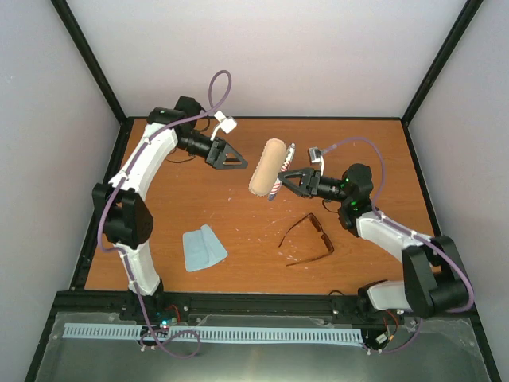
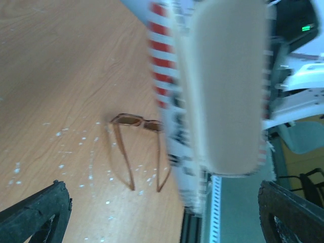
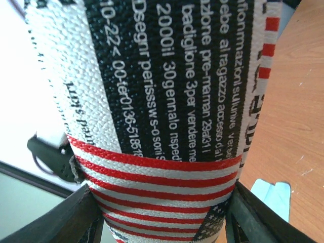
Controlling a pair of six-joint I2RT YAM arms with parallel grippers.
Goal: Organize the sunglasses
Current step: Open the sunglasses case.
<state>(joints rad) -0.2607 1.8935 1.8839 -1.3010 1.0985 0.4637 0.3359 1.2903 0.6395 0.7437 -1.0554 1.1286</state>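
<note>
The sunglasses (image 1: 308, 239) lie on the wooden table with their slim temple arms unfolded, right of centre; the left wrist view shows the sunglasses (image 2: 136, 121) beyond the case. My right gripper (image 1: 283, 181) is shut on the lower end of a tan case with red-white stripes (image 1: 268, 167), holding it off the table. In the right wrist view the case (image 3: 167, 101) fills the space between my fingers (image 3: 61, 217). My left gripper (image 1: 237, 156) stands open just left of the case, apart from it, with nothing between its fingers (image 2: 35, 217); the case (image 2: 228, 86) hangs blurred in front.
A light blue cloth (image 1: 203, 247) lies folded on the table at the front left, and its corner shows as the cloth (image 3: 273, 195) in the right wrist view. Black frame posts and white walls surround the table (image 1: 191, 199).
</note>
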